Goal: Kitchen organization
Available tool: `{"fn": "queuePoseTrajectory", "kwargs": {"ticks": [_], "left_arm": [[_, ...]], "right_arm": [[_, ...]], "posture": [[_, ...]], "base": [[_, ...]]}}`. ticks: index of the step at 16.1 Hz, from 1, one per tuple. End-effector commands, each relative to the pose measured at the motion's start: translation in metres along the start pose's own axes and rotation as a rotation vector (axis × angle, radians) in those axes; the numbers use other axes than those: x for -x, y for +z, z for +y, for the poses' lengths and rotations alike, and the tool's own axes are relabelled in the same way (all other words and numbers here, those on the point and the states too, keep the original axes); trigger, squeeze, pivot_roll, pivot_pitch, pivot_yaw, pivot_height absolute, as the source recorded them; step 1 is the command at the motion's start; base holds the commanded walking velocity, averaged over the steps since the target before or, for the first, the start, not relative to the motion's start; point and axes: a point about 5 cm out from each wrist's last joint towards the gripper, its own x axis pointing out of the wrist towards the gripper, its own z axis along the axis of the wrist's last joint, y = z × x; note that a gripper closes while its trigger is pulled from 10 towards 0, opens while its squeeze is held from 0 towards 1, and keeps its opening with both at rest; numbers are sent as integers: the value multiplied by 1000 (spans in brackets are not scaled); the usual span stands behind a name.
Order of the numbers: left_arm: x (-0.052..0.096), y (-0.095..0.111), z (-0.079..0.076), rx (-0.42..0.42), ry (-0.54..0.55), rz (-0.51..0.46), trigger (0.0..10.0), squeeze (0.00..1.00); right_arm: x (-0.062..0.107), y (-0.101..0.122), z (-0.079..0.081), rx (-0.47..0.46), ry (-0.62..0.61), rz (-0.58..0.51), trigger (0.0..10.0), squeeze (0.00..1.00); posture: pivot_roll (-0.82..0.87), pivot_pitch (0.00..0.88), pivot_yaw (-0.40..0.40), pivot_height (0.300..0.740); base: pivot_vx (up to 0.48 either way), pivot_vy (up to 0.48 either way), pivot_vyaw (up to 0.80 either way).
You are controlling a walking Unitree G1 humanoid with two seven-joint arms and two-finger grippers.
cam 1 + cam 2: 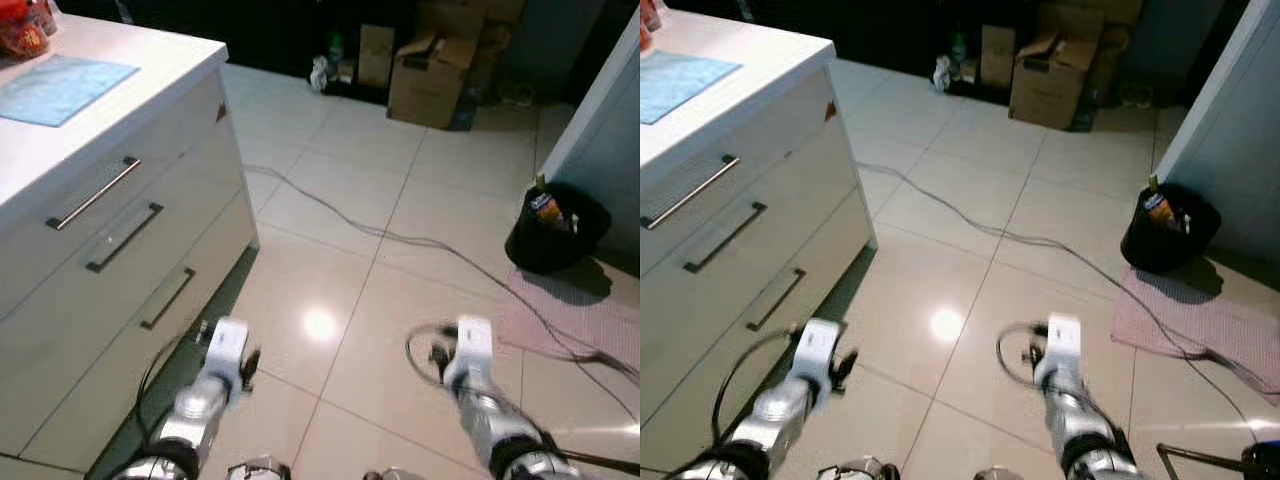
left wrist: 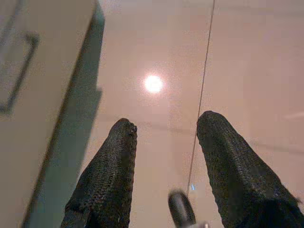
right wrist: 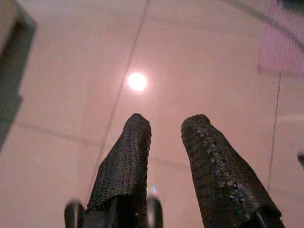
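Note:
A white kitchen counter [image 1: 150,70] with three handled drawers [image 1: 120,235] stands at my left. On its top lie a light blue cloth [image 1: 60,85] and a red-lidded jar [image 1: 20,30] at the far corner. Both silver arms hang low over the tiled floor, the left arm [image 1: 215,375] near the counter's base and the right arm [image 1: 475,385] further right. In the left wrist view my left gripper [image 2: 166,126] is open above bare tile, nothing between its fingers. My right gripper [image 3: 166,123] is also open over the floor, holding nothing.
A thin cable [image 1: 400,238] runs across the beige tiles. A black bin [image 1: 555,232] with packets in it stands at the right on a pink mat [image 1: 580,320]. Cardboard boxes [image 1: 430,75] sit against the dark far wall. A pale wall panel [image 1: 600,110] rises at the right.

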Motion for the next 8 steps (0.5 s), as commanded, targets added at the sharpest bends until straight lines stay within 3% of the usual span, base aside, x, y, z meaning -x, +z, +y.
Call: {"fn": "queuePoseTrajectory", "kwargs": {"ticks": [1, 6, 8], "left_arm": [[4, -13, 3, 7, 9, 50, 10000, 0], [14, -47, 3, 9, 28, 167, 10000, 0], [16, -52, 3, 18, 32, 177, 10000, 0]], "right_arm": [[3, -13, -3, -2, -5, 52, 10000, 0], [15, -50, -10, 78, 2, 177, 10000, 0], [16, -54, -11, 57, 0, 181, 10000, 0]], "posture": [[40, 63, 33, 740], [42, 73, 34, 740], [40, 75, 37, 740]], "base": [[0, 0, 0], [0, 0, 0], [0, 0, 0]]}}
